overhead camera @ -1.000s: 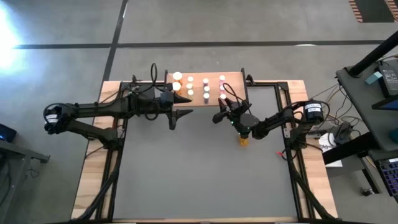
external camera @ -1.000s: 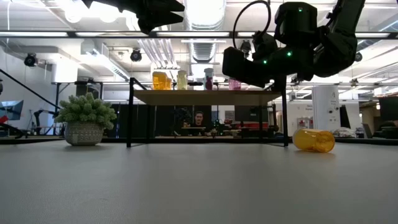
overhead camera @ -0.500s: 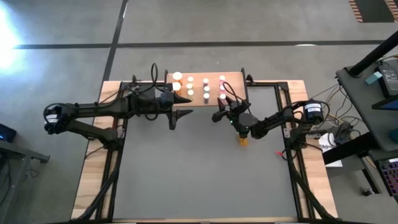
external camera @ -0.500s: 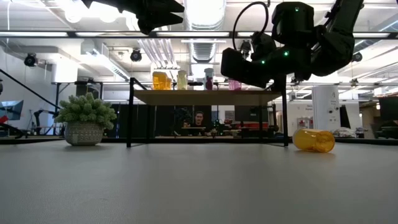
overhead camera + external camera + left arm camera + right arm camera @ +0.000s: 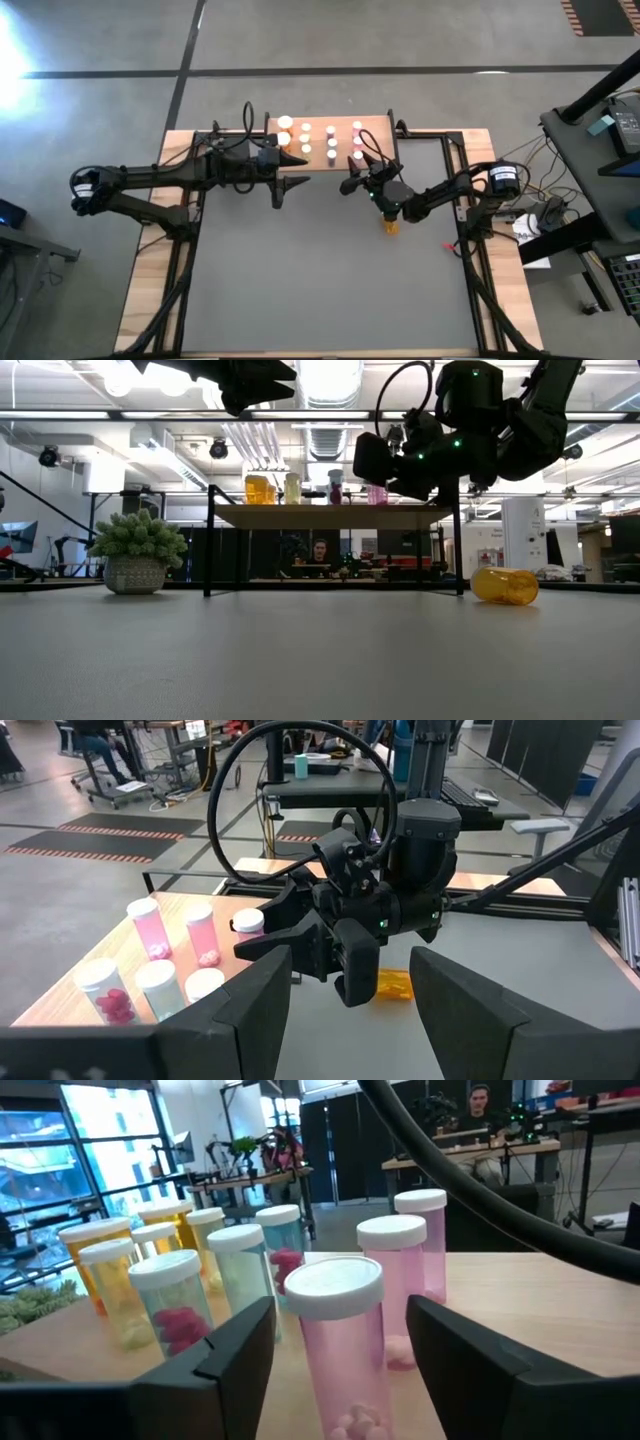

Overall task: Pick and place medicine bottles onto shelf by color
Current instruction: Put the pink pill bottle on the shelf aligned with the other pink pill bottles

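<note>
I am at the letting-go step. My right gripper (image 5: 335,1345) sits at the near right edge of the shelf (image 5: 375,124), and its fingers are spread apart on both sides of a pink bottle (image 5: 340,1345) that stands on the board. From here I cannot quite tell if a finger touches the bottle. To do this well, I should open wide, then pull straight back and up, slowly, so I do not knock it or the other pink bottles (image 5: 405,1280) behind it. One orange bottle (image 5: 504,586) lies on its side on the table (image 5: 320,290), just beside my right arm. It goes next to the orange ones. My left gripper (image 5: 290,186) waits near the shelf's left end, half open and holding nothing.
</note>
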